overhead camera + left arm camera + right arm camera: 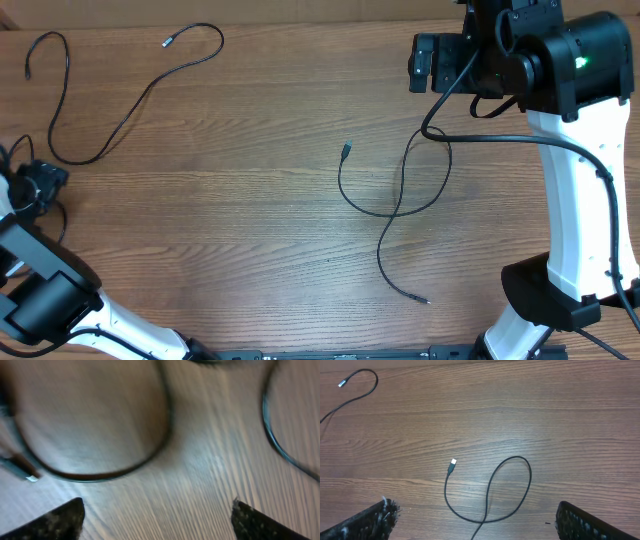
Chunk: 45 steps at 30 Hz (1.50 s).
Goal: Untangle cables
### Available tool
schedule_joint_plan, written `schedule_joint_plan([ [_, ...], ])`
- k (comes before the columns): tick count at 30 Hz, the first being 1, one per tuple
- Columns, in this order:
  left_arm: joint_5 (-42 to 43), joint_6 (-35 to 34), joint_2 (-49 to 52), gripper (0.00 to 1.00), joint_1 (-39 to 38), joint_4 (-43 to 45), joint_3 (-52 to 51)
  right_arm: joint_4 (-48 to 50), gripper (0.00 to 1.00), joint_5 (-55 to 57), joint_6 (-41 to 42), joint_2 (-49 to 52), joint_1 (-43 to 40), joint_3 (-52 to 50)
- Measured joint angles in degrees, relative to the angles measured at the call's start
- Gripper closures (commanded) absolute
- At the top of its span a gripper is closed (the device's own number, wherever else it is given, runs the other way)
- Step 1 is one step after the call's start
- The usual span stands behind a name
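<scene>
Three thin black cables lie apart on the wooden table. The left cable (pixel 150 90) snakes across the far left, with a silver plug tip (pixel 166 43). The middle cable (pixel 399 192) forms one loop that crosses itself, with a plug (pixel 346 150) and a tail ending near the front (pixel 427 300). My right gripper (pixel 477 522) is open and empty above that loop (pixel 529 480); its plug (pixel 452 463) lies ahead. My left gripper (pixel 157 520) is open and empty, low over a blurred cable bend (pixel 100 477) with a plug tip (pixel 27 475).
The right arm's own thicker black wire (pixel 520 140) hangs over the middle cable's far side. The left arm (pixel 40 290) fills the near left corner. The left cable's end also shows in the right wrist view (pixel 341 383).
</scene>
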Motion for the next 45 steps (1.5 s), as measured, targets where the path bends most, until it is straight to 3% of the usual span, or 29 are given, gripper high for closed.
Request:
schedule_joint_plan([
  [1, 0.6, 1.4, 0.0, 0.67, -0.4, 0.0, 0.0, 0.0, 0.0, 0.0, 0.0, 0.0, 0.0, 0.0],
  [3, 0.8, 4.0, 0.0, 0.93, -1.3, 0.5, -0.3, 0.0, 0.0, 0.0, 0.0, 0.0, 0.0, 0.0],
  [4, 0.7, 5.0, 0.0, 0.95, -1.6, 0.9, -0.7, 0.0, 0.0, 0.0, 0.0, 0.0, 0.0, 0.0],
  [19, -0.9, 8.3, -0.2, 0.96, -1.8, 14.5, -15.8, 0.0, 0.0, 0.0, 0.0, 0.0, 0.0, 0.0],
  [23, -1.8, 8.4, -0.3, 0.91, -1.5, 16.1, -16.2, 0.0, 0.0, 0.0, 0.0, 0.0, 0.0, 0.0],
  [25, -3.1, 8.5, -0.3, 0.96, -1.3, 16.6, -16.2, 0.0, 0.0, 0.0, 0.0, 0.0, 0.0, 0.0],
  [39, -4.4, 12.5, -0.3, 0.96, 7.4, 20.2, -16.8, 0.0, 0.0, 0.0, 0.0, 0.0, 0.0, 0.0],
  [45, -5.8, 12.9, -0.3, 0.96, 7.4, 14.4, -13.0, 0.0, 0.0, 0.0, 0.0, 0.0, 0.0, 0.0],
])
